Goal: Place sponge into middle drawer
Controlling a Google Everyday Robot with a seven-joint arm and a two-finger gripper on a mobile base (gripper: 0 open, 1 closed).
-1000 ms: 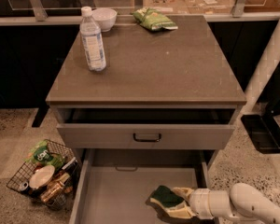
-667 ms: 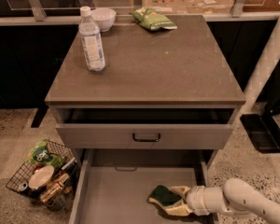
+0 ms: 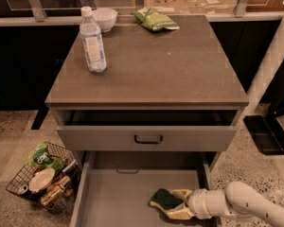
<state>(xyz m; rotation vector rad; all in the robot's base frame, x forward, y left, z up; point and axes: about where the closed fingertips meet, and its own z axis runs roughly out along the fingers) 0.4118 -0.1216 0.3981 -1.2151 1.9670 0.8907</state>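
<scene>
you have one gripper (image 3: 172, 203), low at the right, reaching into the middle drawer (image 3: 117, 198) from the right side. its two pale fingers (image 3: 181, 193) are opening around the one sponge (image 3: 162, 197), one on each side of it. the sponge sits dark green side up, over the drawer's grey floor near the right wall. two drawers are pulled out: this one, and the one above it with a black handle (image 3: 148, 139). on the cabinet top (image 3: 161, 65) you see one water bottle (image 3: 93, 40), one white bowl (image 3: 104, 18) and one green snack bag (image 3: 155, 19). one wire basket (image 3: 20, 181) stands on the floor at the left.
</scene>
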